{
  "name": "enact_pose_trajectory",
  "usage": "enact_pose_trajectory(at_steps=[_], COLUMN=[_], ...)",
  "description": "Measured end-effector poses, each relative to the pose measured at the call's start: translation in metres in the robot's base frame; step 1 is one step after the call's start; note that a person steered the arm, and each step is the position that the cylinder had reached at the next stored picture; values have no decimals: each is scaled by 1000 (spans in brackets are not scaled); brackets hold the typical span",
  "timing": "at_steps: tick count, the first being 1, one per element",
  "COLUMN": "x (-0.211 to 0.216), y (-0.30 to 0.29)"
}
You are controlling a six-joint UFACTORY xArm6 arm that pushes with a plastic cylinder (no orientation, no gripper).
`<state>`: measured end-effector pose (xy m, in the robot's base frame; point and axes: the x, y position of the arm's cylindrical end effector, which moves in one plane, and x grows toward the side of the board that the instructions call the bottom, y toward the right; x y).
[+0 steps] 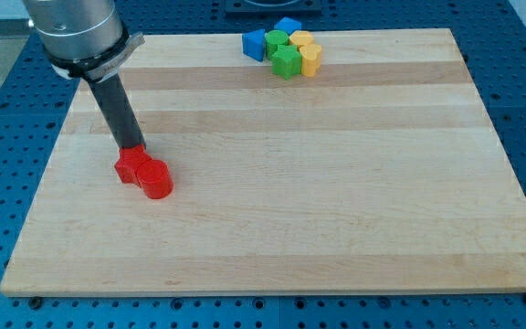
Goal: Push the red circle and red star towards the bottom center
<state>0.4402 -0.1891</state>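
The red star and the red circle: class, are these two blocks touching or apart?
Touching. The camera view shows the red star and the red circle pressed together with no strip of board between them; my tip sits at the star's upper edge.

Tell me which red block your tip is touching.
My tip sits against the red star-shaped block, on its upper edge; the red circular block lies beyond it, toward the view's bottom right.

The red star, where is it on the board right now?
The red star sits at the view's left, about mid-height, touching the red circle on its lower right, with my tip against its upper edge.
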Motion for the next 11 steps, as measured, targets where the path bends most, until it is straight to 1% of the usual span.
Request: enact_pose_trajectory(at_steps=[3,6,7,8,9,10,11], x=[37,91,93,92,91,121,134], y=[4,72,68,47,14,14,46])
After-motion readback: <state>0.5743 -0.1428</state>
